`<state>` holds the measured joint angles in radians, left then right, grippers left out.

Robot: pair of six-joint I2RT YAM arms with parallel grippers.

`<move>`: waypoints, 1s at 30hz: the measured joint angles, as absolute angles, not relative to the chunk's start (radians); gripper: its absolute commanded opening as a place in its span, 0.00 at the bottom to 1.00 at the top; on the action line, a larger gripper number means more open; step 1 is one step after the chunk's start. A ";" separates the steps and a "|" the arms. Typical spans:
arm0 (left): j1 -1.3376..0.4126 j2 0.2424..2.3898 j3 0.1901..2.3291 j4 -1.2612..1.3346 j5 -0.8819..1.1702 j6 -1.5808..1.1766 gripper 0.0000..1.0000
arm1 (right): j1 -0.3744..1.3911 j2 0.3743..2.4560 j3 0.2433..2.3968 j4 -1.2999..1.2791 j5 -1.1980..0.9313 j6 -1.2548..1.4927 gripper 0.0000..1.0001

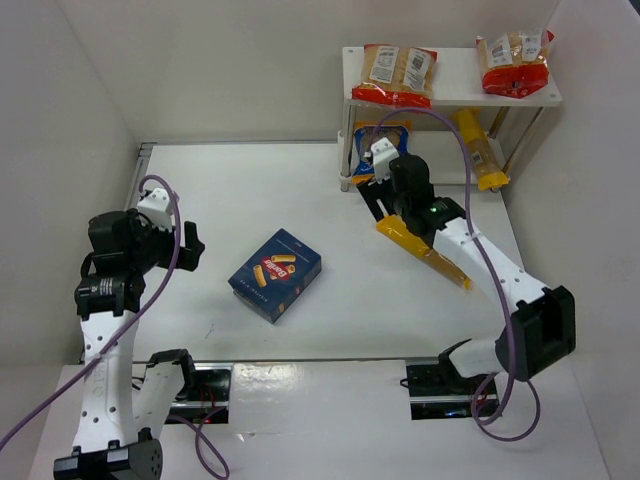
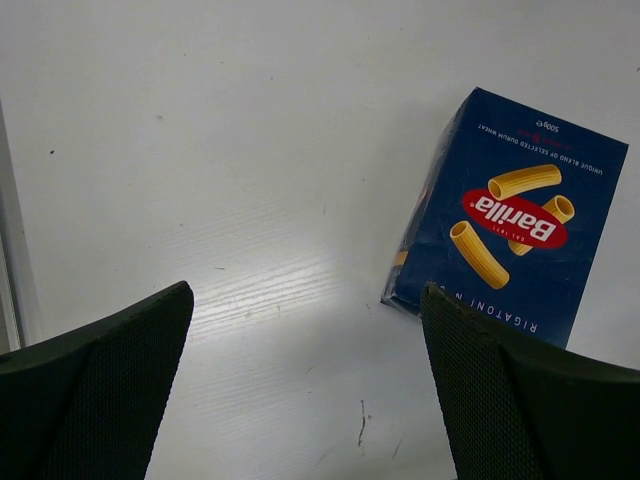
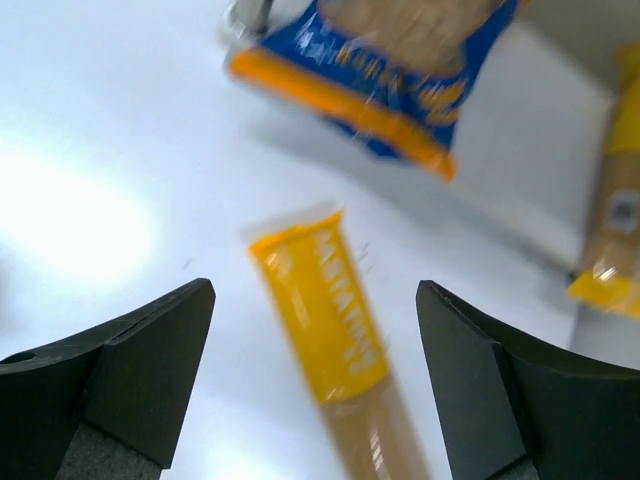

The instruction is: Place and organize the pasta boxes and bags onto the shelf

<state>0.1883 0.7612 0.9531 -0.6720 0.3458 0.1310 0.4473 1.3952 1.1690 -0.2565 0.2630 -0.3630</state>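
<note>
The dark-blue pasta box lies flat in the middle of the table; the left wrist view has it at the upper right. My left gripper is open and empty, to the left of the box. My right gripper is open above the upper end of a long yellow bag that lies on the table, blurred, between the jaws. On the top board of the white shelf lie two red-trimmed bags. A blue-trimmed bag leans at the shelf's lower left.
A second long yellow bag lies slanted under the shelf's top board on the right. White walls close the table on the left, back and right. Purple cables loop off both arms.
</note>
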 measured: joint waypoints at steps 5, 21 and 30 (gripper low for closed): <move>0.188 0.777 0.953 -0.672 0.342 0.130 1.00 | 0.437 1.318 1.151 -0.478 0.186 -0.212 0.93; 0.188 0.816 0.949 -0.670 0.318 0.128 1.00 | 0.002 0.921 0.936 -0.586 -0.125 -0.113 1.00; 0.188 0.808 0.949 -0.669 0.318 0.128 1.00 | 0.002 0.958 0.935 -0.609 -0.233 -0.175 1.00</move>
